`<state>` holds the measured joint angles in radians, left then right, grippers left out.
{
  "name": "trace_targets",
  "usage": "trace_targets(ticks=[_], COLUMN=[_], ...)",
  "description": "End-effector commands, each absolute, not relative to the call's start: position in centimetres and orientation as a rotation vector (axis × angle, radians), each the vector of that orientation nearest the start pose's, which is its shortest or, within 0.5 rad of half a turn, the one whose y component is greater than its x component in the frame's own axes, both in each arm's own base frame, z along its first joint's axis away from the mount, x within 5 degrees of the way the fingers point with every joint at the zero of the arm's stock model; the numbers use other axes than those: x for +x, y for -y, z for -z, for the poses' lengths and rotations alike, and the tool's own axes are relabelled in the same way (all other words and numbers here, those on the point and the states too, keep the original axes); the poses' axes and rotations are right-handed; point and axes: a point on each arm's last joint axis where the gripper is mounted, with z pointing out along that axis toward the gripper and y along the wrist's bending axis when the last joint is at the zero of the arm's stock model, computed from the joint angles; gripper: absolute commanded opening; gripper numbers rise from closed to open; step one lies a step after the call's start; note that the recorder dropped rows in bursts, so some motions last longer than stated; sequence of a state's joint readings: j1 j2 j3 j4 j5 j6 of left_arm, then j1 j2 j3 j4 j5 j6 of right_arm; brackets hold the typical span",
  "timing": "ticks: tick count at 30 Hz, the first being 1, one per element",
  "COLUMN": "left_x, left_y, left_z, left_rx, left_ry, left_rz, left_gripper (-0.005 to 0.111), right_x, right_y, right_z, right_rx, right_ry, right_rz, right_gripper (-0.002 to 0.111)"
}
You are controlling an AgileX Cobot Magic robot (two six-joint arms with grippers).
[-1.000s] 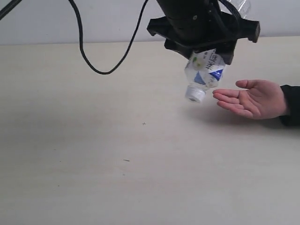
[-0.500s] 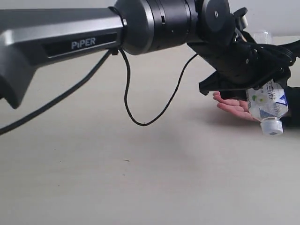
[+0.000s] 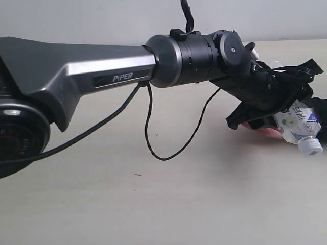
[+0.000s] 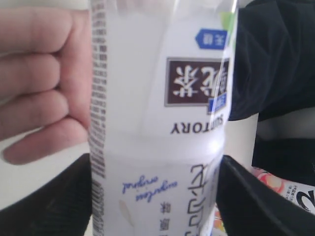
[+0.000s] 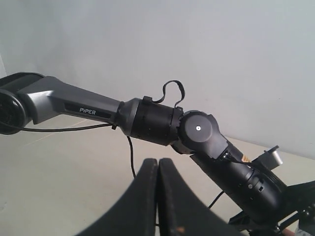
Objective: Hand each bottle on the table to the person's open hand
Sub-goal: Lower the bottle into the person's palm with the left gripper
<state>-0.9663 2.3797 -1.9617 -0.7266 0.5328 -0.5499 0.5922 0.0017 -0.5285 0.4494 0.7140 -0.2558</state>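
- "PiPER", pale letters on the left arm [image 3: 102,71], at 9 o'clock from the bottle [image 4: 157,113]; also readable in the right wrist view.
- "SUNTORY", printed upside down on the bottle's label.

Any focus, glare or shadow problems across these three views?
Exterior view: even light, sharp, soft shadow on the table under the left arm. Left wrist view: bottle too close, soft, part of its label washed out; hand blurred. Right wrist view: right gripper soft up close, left arm sharp.
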Motion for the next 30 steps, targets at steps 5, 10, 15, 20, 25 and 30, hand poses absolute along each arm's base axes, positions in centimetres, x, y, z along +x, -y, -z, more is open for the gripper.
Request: trace_targets(ticks=[5,10,15,20,25,30], left_x=[28.8,28.8,28.7,28.6,28.7,28.6], left_y=[45.8,45.8,45.8,45.8,45.8,45.8], left_z=[-15.7,-15.6,-15.3,-15.2,-15.2,-15.2], left_rx=[-0.081,-0.052,-0.037,0.019,0.094,0.143], left_ry=[-2.762,-2.755,-2.775,-2.768,-2.746,-2.733], left_rz=[1.265,1.274,1.266,1.254,1.241,1.234], left_gripper=[0.0,0.0,0.009,0.04,0.07,0.08], right_x=[-1.6,-1.6,-1.6,-1.6,-1.6,-1.6], right_y=[-2.0,-2.0,-2.0,-2.0,-2.0,-2.0], right_z=[-31.9,-31.9,-31.9,-31.9,-31.9,-31.9], right_rx=[-0.637,-0.637,-0.637,-0.637,-0.637,-0.637], right_ry=[-1.551,-1.551,-1.551,-1.551,-1.551,-1.551], right_rz=[-0.755,-0.755,-0.755,-0.755,-0.755,-0.755], right_gripper=[0.0,0.0,0.0,0.0,0.0,0.0])
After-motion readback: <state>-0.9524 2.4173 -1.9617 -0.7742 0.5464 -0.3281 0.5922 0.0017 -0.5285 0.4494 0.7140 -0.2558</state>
